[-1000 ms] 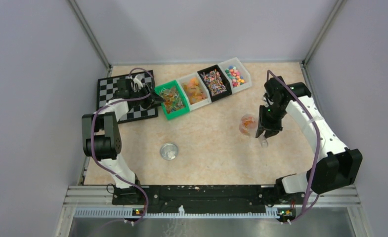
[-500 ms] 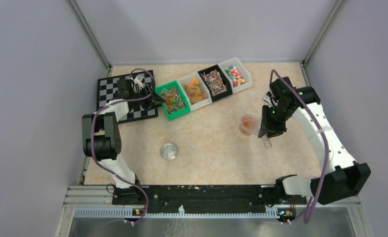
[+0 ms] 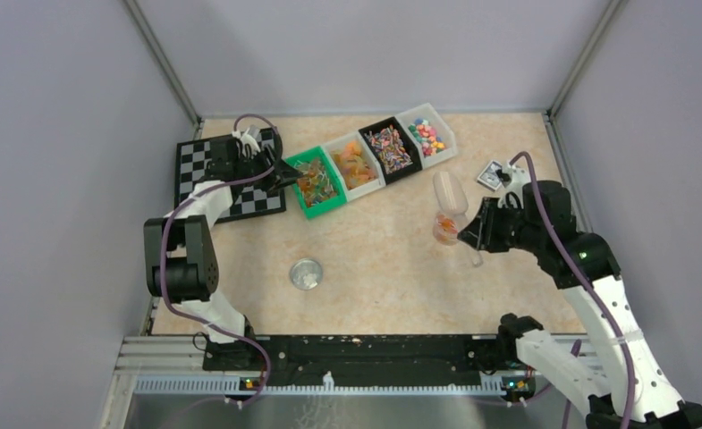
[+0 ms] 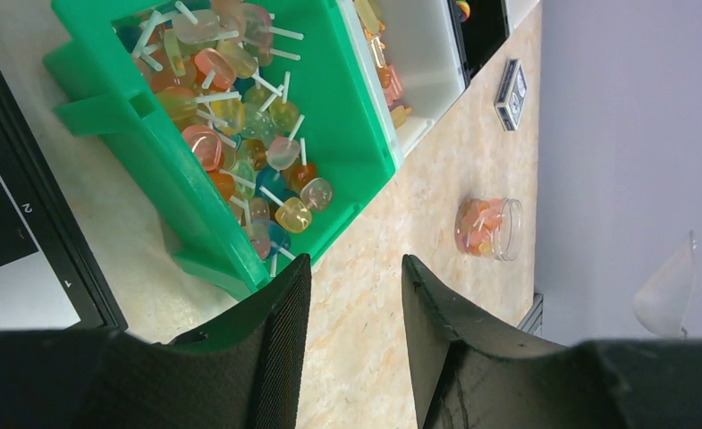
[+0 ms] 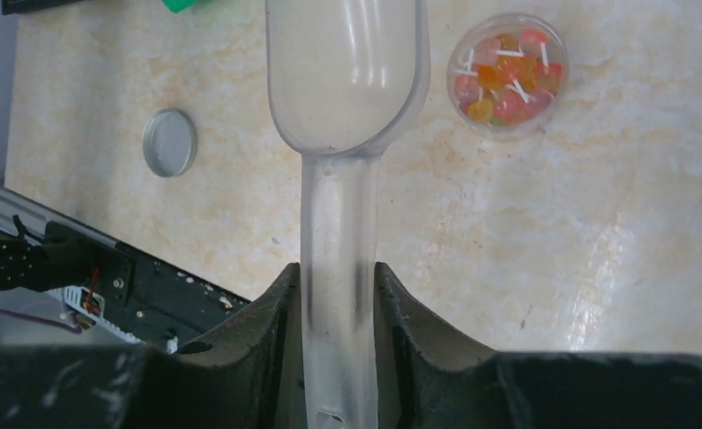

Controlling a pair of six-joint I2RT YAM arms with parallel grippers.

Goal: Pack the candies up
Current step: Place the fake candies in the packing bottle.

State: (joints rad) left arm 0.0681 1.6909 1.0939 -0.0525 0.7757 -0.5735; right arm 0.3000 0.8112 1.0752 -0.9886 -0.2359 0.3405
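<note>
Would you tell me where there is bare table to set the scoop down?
The widest bare patch lies between the lid and the jar, down to the near edge. Bins and checkerboard crowd the far left.

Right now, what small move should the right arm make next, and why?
Probably swing the clear scoop back toward the green bin for another load. The right gripper grips its handle, its bowl looks empty, and the jar of candies seems to have room, its lid off.
</note>
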